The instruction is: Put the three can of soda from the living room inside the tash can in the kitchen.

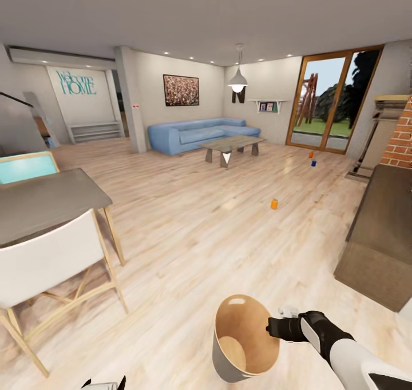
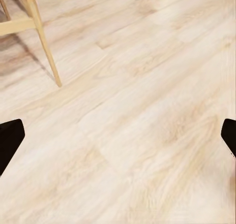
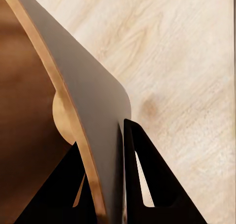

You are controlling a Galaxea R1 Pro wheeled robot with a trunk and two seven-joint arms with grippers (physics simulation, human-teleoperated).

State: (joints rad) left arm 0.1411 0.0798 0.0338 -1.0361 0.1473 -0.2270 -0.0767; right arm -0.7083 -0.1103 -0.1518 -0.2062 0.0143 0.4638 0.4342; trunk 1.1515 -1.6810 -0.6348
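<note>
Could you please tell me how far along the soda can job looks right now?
Done: no can is binned; the trash can looks empty inside. In hand: the right gripper pinches the bin's wall, carrying it. Left: one orange can nearby on the floor, another orange can and the blue can farther off. The left gripper is open, empty.

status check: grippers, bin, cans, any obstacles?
Right gripper shut on trash can wall, bin carried. Left gripper open, empty. Nearest orange can on floor ahead, two more cans beyond. Path looks clear.
</note>
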